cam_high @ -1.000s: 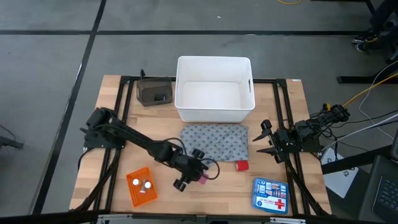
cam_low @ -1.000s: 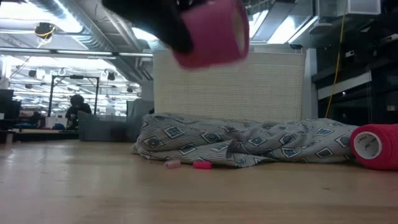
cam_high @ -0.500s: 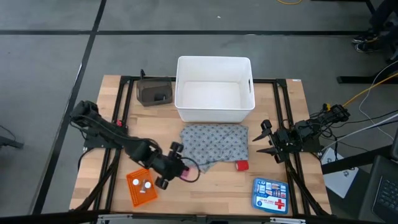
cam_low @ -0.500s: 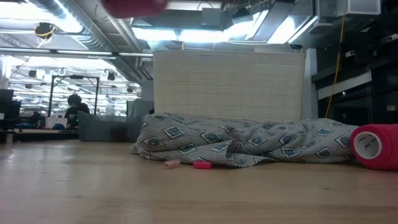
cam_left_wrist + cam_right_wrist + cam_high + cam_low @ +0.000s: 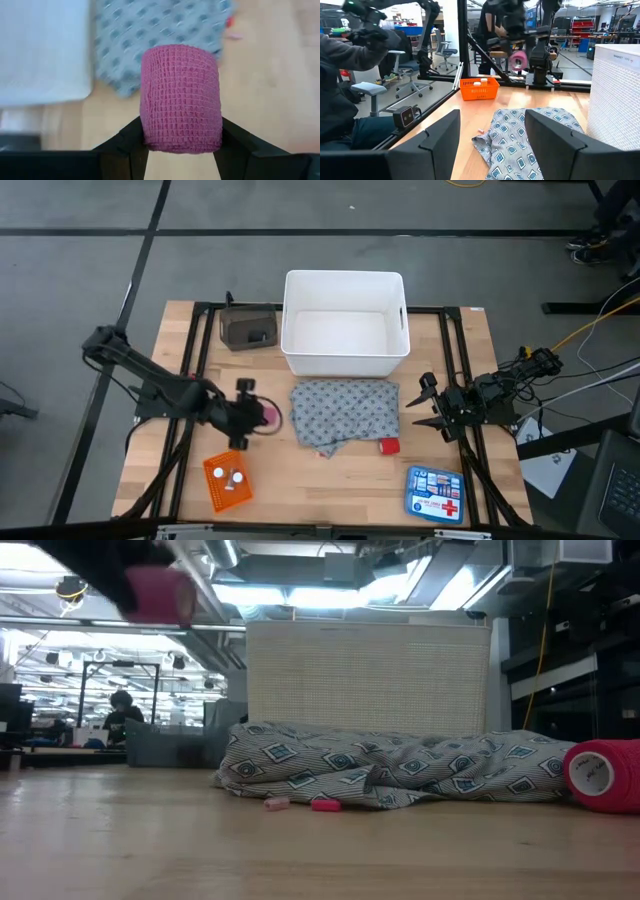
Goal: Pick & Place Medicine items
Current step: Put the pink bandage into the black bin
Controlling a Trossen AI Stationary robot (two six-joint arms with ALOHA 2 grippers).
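A pink bandage roll (image 5: 181, 97) is in my left gripper (image 5: 255, 413), which is shut on it above the table's left half, left of the grey dotted cloth (image 5: 345, 412). The cloth lies crumpled on the table in front of the white bin (image 5: 345, 325). A red roll (image 5: 389, 446) lies on its side at the cloth's near right corner. Two tiny pink bits (image 5: 325, 805) rest on the wood before the cloth. White-capped bottles (image 5: 232, 477) sit in an orange basket (image 5: 215, 490). My right gripper (image 5: 425, 405) waits open at the right edge. My left gripper pinches the pink roll between its two fingers (image 5: 131, 137), on opposite sides of its curved wall (image 5: 150, 135) near one end. The fingers slant down toward the table and lie along the roll's length. The roll is lifted clear of the table (image 5: 158, 592).
A first-aid box (image 5: 435, 492) lies at the near right corner. A dark brown device (image 5: 250, 328) stands left of the bin. Black frame rails run along both table sides. Bare wood shows between the basket and the cloth. A person sits beyond the table in the right wrist view.
My left gripper has carried the pink roll up and toward the table's left and far edges, away from the cloth's near edge, rolling its wrist as it went. It stays shut on the roll. The cloth and red roll have not moved.
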